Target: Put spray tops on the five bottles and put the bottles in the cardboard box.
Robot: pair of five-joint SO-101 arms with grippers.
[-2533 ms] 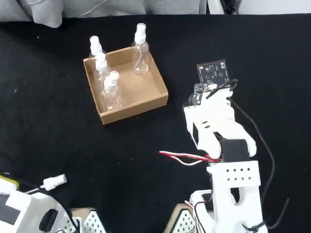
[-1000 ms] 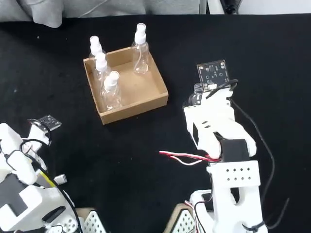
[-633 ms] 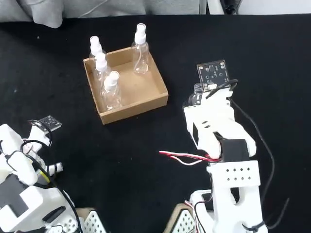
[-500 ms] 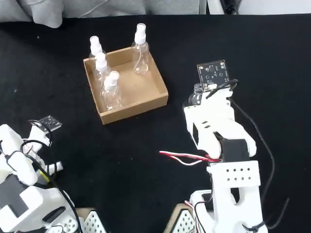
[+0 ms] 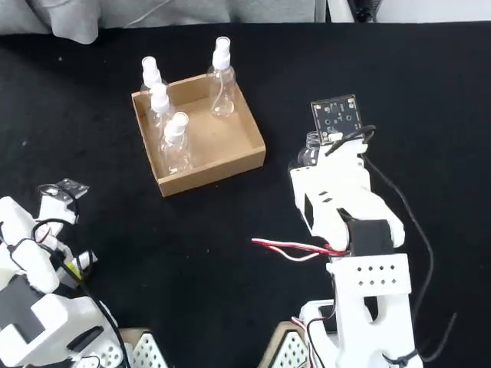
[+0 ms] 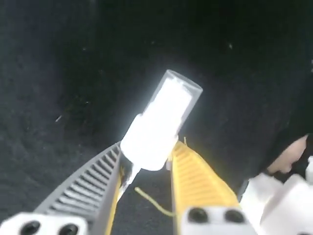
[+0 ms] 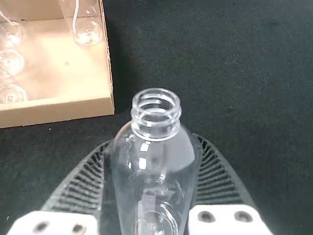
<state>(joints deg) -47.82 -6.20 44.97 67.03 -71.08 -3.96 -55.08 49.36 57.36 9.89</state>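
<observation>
Left gripper rightward (with spray top)

Your right arm is white shell, black cables (red-and-white wires too); left arm's fingers are ribbed, yellow-lined.

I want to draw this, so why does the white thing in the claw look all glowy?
Left wrist view: the spray top in the left claw is washed out by glare against the dark table, hiding its details. Right wrist view: the clear bottle carries only small bright reflections. High view: the cardboard box is evenly lit, without glare.
</observation>
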